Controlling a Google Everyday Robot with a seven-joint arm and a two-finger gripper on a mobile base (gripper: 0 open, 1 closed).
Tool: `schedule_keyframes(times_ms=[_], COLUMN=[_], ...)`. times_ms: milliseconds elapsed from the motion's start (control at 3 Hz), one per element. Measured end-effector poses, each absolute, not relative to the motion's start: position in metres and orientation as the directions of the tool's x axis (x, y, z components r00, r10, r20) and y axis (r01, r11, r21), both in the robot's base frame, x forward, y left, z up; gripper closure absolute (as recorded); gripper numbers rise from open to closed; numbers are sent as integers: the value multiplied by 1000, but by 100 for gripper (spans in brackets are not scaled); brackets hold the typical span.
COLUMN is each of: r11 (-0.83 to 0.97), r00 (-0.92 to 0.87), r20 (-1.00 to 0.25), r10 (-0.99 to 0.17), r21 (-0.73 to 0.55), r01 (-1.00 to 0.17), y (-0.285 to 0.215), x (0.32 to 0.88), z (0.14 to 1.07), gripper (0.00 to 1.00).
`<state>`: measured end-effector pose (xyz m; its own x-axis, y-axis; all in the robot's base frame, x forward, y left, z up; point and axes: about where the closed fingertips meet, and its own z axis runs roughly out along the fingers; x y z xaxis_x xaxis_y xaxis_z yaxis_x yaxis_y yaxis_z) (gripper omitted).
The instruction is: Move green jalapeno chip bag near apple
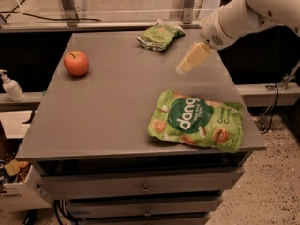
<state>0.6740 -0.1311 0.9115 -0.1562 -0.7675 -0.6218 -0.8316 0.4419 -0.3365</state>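
The green jalapeno chip bag (pixel 159 35) lies crinkled at the far edge of the grey table (pixel 112 102), right of centre. The apple (pixel 76 63) sits near the table's far left. My gripper (pixel 190 61) hangs from the white arm coming in from the upper right. It is above the table, a short way right of and nearer than the chip bag, not touching it, and far from the apple.
A large green "dang" bag (pixel 197 121) lies at the table's near right. A white pump bottle (pixel 10 86) stands on a lower ledge at the left. Drawers run under the table. A metal rail and posts stand behind the far edge.
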Motion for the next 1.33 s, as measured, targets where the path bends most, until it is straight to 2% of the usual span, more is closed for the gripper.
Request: schedule_keyframes(times_ms=[333, 1333], r11=[454, 572], r00=[-131, -143], r20=[-655, -768], r10=[-744, -625], r21=[-353, -325], r01=[-818, -753], y=[-121, -88], x=[691, 805], z=[910, 878], gripper=[0, 0])
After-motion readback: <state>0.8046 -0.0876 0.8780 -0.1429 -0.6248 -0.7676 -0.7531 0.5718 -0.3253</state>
